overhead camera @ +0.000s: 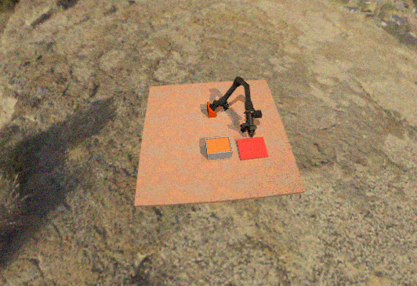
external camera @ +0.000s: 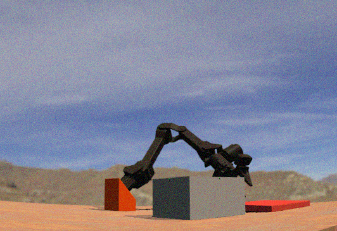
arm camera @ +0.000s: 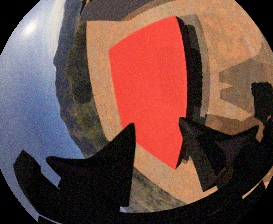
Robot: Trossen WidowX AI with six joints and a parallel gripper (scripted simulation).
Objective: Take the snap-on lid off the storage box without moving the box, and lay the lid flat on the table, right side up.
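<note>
The red lid [overhead camera: 252,149] [external camera: 279,204] [arm camera: 147,75] lies flat on the table [overhead camera: 176,180], its smooth red face up, beside the grey storage box [overhead camera: 219,155] [external camera: 216,196]. The box stands upright without its lid, and orange shows inside its rim in the top view. My gripper [overhead camera: 252,135] [external camera: 249,183] [arm camera: 157,122] is open and empty. It is tilted and hangs above the lid's edge nearest the arm's base, clear of the lid. In the exterior view the box hides part of the gripper and the near end of the lid.
An orange block [overhead camera: 212,110] [external camera: 112,194] with a sloped side stands at the arm's base. The box is close beside the lid, with a narrow gap between them. The table's edge lies some way beyond the lid's far side.
</note>
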